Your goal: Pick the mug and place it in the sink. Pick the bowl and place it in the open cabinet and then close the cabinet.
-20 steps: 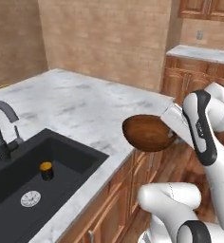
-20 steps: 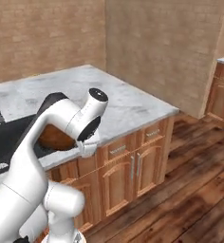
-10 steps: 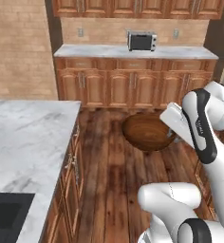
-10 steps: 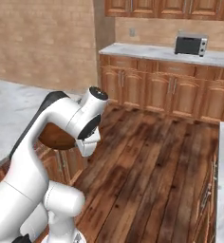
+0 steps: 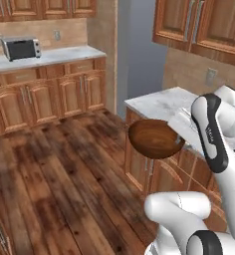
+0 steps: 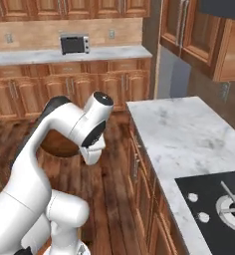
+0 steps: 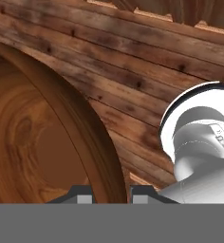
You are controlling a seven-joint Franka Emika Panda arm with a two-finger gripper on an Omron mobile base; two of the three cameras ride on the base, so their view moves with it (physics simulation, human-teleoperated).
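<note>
Our pincer (image 7: 111, 193) is clenched on the rim of the bowl (image 5: 155, 138), its two tips pinching the wall on either side. We see the bowl held in the air above the wooden floor (image 5: 64, 169), just beside the corner of the marble desk (image 6: 189, 134), tilted with its hollow facing outward. A stovetop (image 6: 219, 196) sits in that desk, and a microwave (image 6: 73, 44) stands on the far one.

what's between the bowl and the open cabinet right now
Nothing visible blocks it. The hand is shut on the rim of the wooden bowl, carried in the air over the wood floor beside the marble counter. The wall cabinet with shut doors hangs above that counter, with free air in between.
</note>
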